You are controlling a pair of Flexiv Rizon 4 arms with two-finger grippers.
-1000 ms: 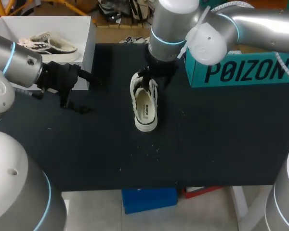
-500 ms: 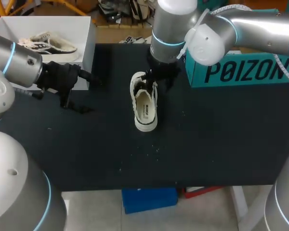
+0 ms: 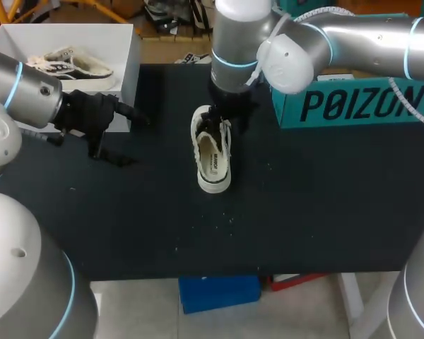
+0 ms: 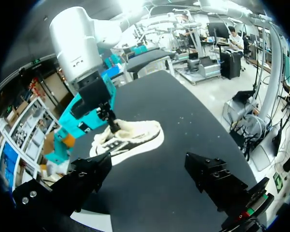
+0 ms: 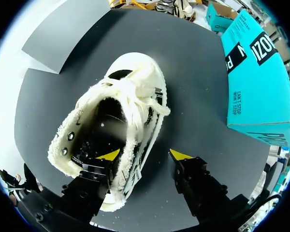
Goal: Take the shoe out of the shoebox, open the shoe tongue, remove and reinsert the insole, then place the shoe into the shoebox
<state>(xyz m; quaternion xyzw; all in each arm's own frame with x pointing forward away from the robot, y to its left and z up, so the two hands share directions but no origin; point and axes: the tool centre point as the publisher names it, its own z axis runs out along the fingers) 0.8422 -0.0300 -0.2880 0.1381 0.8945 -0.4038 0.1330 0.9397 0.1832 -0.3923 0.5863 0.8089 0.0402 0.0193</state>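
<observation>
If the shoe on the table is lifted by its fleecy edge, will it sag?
The shoe has a soft-looking fleecy upper, so that edge would probably fold. Its flat sole rests on the table, so pushed it likely slides, not tips.

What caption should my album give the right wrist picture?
Right gripper open, one finger inside the fluffy white shoe.

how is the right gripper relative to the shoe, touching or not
Touching. The right wrist view shows one finger of the right gripper inside the shoe, against its fleecy collar; the other stands outside, apart.
</observation>
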